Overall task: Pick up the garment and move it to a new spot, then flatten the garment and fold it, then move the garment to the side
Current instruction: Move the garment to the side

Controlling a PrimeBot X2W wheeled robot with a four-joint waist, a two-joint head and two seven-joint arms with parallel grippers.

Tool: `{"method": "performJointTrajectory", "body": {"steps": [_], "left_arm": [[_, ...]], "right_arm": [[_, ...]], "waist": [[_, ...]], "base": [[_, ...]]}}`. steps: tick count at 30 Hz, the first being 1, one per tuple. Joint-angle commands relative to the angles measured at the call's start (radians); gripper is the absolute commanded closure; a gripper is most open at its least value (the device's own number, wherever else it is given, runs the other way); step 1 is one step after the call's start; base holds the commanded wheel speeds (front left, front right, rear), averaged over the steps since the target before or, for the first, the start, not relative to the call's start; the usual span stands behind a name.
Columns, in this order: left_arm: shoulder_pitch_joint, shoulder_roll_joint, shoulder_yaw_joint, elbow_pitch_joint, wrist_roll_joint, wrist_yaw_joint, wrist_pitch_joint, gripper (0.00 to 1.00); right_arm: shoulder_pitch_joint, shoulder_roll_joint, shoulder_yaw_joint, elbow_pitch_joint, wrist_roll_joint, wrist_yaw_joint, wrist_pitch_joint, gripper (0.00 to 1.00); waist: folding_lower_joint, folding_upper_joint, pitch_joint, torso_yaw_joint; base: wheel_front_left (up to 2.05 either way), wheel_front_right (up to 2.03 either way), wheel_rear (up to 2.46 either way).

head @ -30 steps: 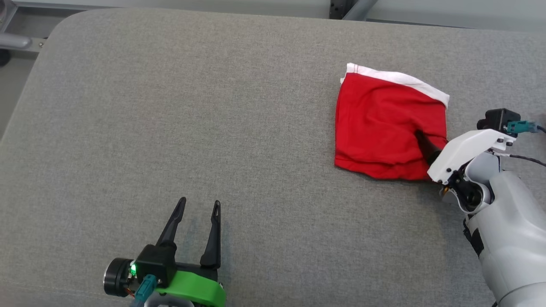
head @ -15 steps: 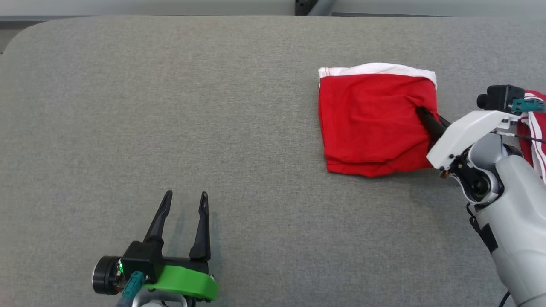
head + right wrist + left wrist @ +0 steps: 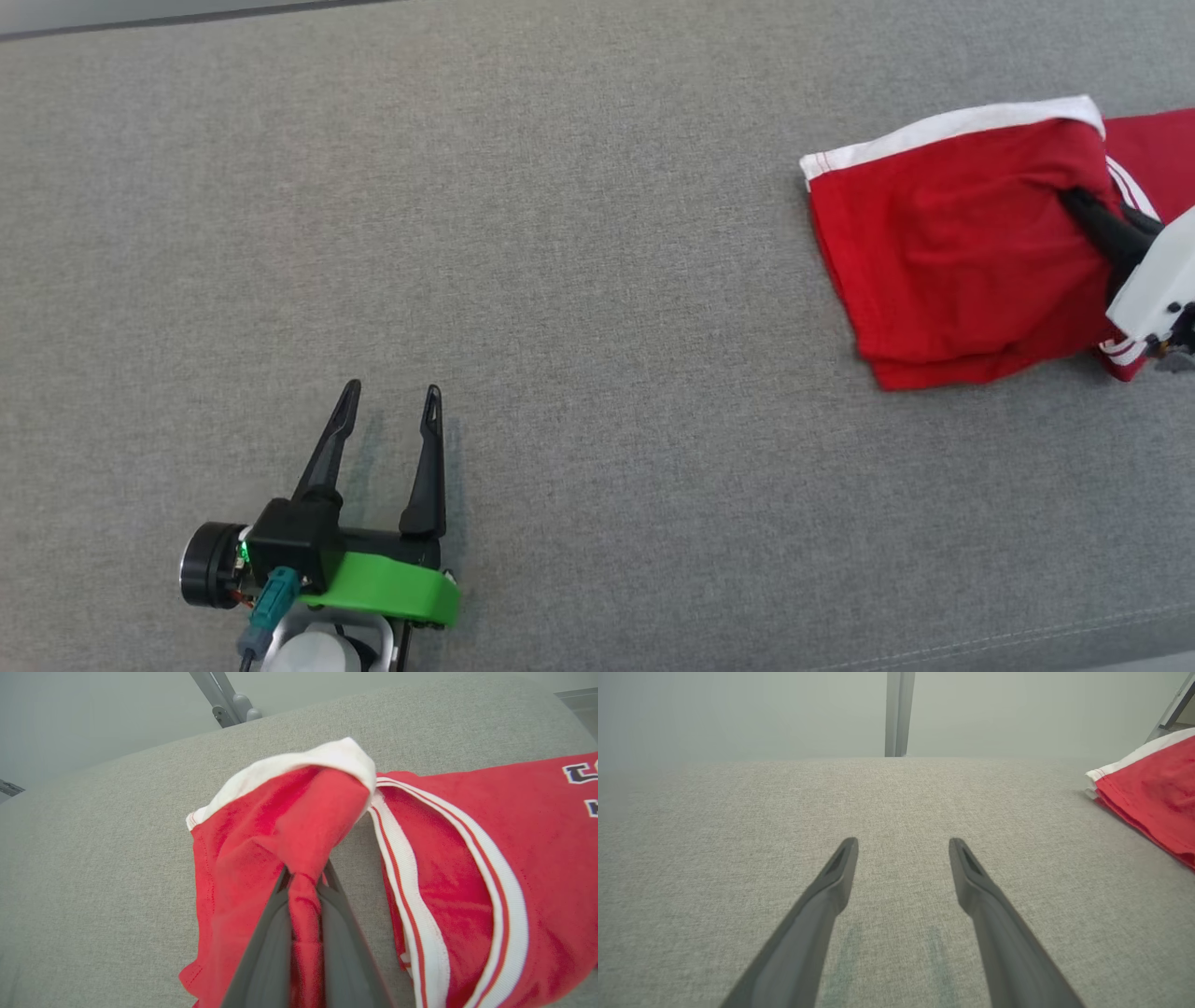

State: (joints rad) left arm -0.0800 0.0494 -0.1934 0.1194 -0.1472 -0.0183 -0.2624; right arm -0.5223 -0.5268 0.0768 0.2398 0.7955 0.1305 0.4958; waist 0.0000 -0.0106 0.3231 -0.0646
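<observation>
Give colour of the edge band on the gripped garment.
White band on the red garment; clearest in right wrist view.

I see a grey fabric-covered counter [image 3: 560,280]. At its right side lies a red jersey [image 3: 490,826] with white striped trim and dark letters. Behind the counter stands a grey metal post [image 3: 899,714].

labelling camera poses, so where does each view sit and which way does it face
Head view: on the head, looking down on the grey cushion; shows left gripper, jaws open, and right gripper in the red garment.
Left wrist view: on the left wrist, looking low along its open jaws across the cushion.
Right wrist view: on the right wrist, looking along its jaws, shut on the garment.
Shared: all three show the garment's white-banded edge.
</observation>
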Motion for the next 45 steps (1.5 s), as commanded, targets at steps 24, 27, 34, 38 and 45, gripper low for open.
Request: {"method": "performJointTrajectory", "body": {"steps": [24,27,34,38,45], "left_arm": [[-0.013,0.003,0.011,0.011,0.024,-0.017,-0.003,0.00],[-0.025,0.003,0.006,0.010,0.016,-0.012,-0.003,0.00],[-0.040,0.003,-0.018,0.008,-0.012,0.012,-0.003,0.00],[-0.038,0.003,-0.026,0.009,-0.019,0.021,-0.003,0.00],[-0.020,0.003,-0.028,0.009,-0.042,0.034,-0.003,0.00]], "right_arm": [[-0.066,-0.120,-0.247,0.134,-0.248,0.000,0.123,1.00],[-0.080,-0.101,-0.226,0.214,-0.317,0.000,0.064,1.00],[-0.111,-0.099,-0.210,0.334,-0.460,-0.001,-0.121,0.35],[-0.120,-0.112,-0.211,0.383,-0.526,-0.001,-0.227,0.00],[-0.115,-0.119,-0.181,0.432,-0.586,-0.001,-0.315,0.00]], "waist": [[0.0000,0.0106,0.045,0.040],[0.0000,0.0106,0.056,0.049],[0.0000,0.0106,0.076,0.070],[0.0000,0.0106,0.079,0.076],[0.0000,0.0106,0.051,0.073]], "base": [[0.00,0.00,0.00],[0.00,0.00,0.00],[0.00,0.00,0.00],[0.00,0.00,0.00],[0.00,0.00,0.00]]}}
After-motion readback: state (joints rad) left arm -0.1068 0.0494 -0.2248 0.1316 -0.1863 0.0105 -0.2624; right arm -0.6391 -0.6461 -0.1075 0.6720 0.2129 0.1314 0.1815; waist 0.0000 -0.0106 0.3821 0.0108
